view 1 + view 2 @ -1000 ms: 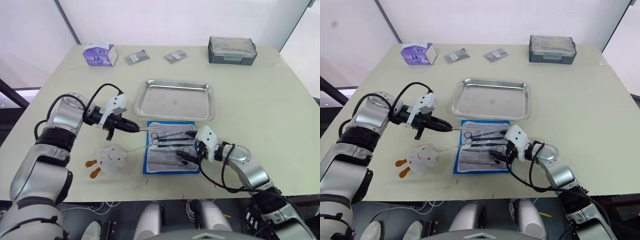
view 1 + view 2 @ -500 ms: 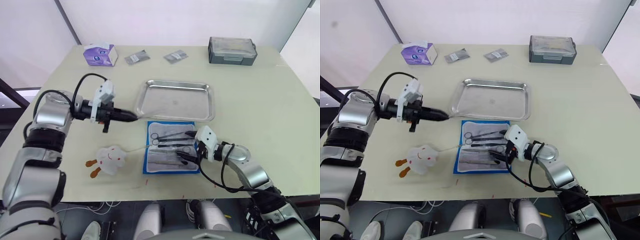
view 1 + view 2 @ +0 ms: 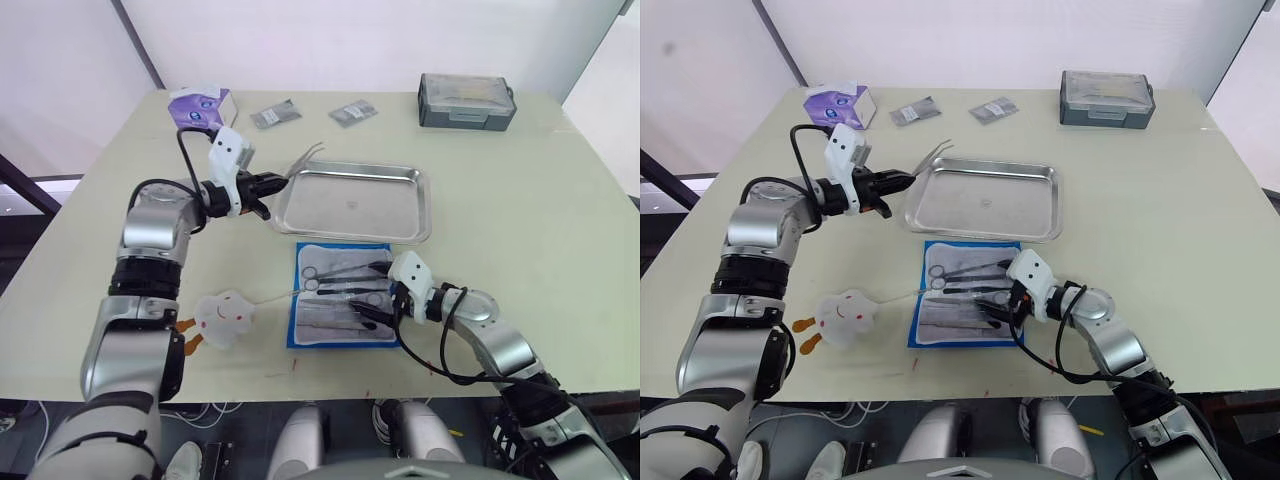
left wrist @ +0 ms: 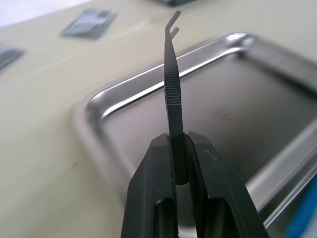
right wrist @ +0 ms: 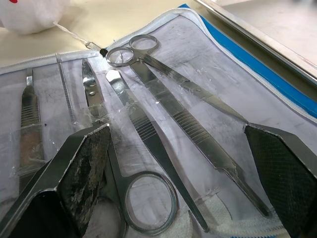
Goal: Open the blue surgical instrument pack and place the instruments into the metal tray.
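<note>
The blue surgical instrument pack (image 3: 342, 296) lay opened flat on the table just near of the metal tray (image 3: 350, 200), its clear pockets facing up. This placement kept each transfer short. The tray itself was bare of instruments.

The left gripper (image 3: 272, 184) was raised beside the tray's left edge, its fingers (image 4: 153, 198) clamped on a pair of bent-tip tweezers (image 4: 172, 79). The grip sat low on the handle, leaving the angled tips free and pointing out over the tray's far-left corner. That hold appeared chosen so the tool could be lowered and released inside the rim without the gripper striking the steel.

The right gripper (image 3: 1002, 301) rested over the right part of the pack with its fingers (image 5: 81, 168) spread wide and holding nothing. It straddled the remaining instruments (image 5: 163, 129): scissors with ring handles, forceps and smaller tools to one side, all lying in their pockets. This stance appeared to ready the next pick and may also have steadied the pack.

A white soft toy (image 3: 222, 318) lay left of the pack, well clear of the work.
</note>
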You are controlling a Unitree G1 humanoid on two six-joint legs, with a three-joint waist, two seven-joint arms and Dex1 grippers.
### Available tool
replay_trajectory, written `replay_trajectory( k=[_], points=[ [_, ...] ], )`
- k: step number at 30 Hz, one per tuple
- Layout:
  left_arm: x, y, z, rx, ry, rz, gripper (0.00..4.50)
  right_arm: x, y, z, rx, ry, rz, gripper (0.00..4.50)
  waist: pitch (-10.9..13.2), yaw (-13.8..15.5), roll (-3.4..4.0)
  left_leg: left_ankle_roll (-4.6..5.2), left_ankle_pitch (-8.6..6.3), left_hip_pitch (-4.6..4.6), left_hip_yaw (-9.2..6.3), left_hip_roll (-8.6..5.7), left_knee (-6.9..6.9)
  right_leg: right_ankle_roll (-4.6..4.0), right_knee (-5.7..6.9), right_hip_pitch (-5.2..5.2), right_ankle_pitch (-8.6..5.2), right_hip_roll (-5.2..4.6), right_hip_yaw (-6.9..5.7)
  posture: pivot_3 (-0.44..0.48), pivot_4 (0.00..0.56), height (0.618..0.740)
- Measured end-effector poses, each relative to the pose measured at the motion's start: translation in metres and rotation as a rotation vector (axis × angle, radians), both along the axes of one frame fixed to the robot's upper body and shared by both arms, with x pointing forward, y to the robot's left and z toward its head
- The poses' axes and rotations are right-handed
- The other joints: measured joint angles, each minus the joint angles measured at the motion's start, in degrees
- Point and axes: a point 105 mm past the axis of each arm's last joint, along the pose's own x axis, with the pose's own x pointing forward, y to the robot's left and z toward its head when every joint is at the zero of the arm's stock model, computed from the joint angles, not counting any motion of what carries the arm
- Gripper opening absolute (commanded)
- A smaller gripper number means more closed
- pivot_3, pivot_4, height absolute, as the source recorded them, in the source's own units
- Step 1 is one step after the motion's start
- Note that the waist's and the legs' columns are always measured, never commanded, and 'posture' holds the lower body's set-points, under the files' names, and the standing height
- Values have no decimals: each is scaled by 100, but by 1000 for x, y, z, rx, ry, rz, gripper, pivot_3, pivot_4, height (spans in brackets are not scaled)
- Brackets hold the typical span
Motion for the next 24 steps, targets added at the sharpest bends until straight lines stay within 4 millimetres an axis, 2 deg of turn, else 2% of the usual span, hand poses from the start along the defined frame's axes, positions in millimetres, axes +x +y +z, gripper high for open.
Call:
replay_trajectory(
  k=[5, 11, 18, 24],
  points=[
    [5, -12, -7, 0, 25, 79, 82, 0, 0, 0, -1, 0, 1, 4500, 0, 0, 0, 0, 0, 0, 1, 0, 0, 0, 0, 0, 0, -1, 1, 0, 150, 738],
    [13, -30, -27, -50, 96, 226, 82, 0, 1, 0, -3, -1, 4, 4500, -1, 5, -1, -1, 0, 1, 1, -1, 0, 0, 1, 0, 0, -3, 2, 0, 150, 738],
    [19, -28, -40, -89, 118, 398, 82, 0, 1, 0, -5, -2, 5, 4500, -2, 6, -2, -2, 0, 2, 1, -2, -1, 0, 2, 0, 1, -6, 4, 0, 150, 738],
    [19, -39, -52, -104, 162, 429, 82, 0, 1, 0, -5, -2, 5, 4500, -2, 10, -2, -3, 0, 2, 1, -3, -2, -1, 2, 0, 1, -7, 4, 0, 150, 738]
  ],
)
